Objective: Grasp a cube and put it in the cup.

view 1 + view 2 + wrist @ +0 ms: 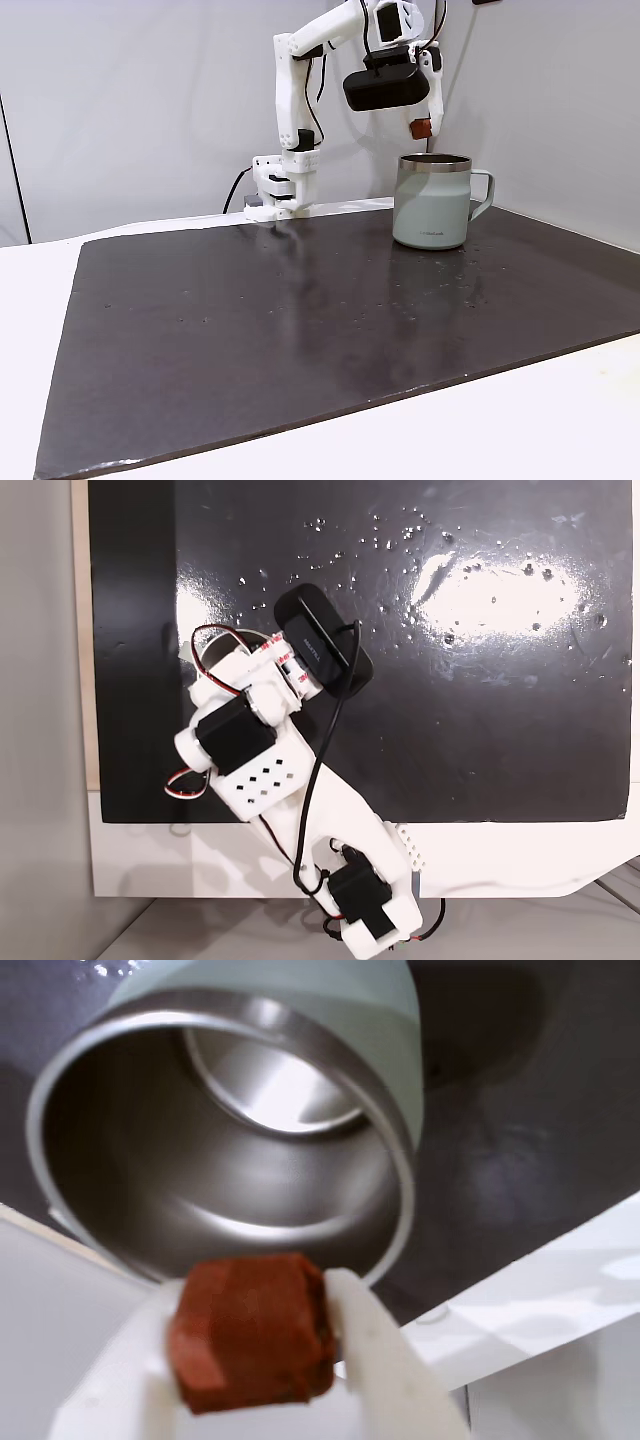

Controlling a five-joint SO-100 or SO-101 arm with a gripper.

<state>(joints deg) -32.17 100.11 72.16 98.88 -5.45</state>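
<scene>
In the wrist view, your gripper [255,1335] sits at the bottom centre of the frame, and its two white fingers [375,1350] are closed tight on the cube [250,1328]. The cube is brick-red and matte, and it is pressed between the fingers on both sides. Just above it in this view you look into the open mouth of the cup [395,1070]. The steel rim makes a large ring over the upper half of the frame, and the shiny bottom of the cup is visible inside. The pale grey-green outer wall shows at the upper right.

In a fixed view from the side, the cup [432,205] stands upright on the dark mat [300,330], at the right of centre, with its handle to the right. The gripper [424,128] hangs in the upper part of the frame, above the rim of the cup and not touching it, and the cube [423,127] is a small red spot at its tip.

In a fixed view from above, the arm [260,750] reaches from the lower edge up over the mat [500,700], at the left of centre.
</scene>
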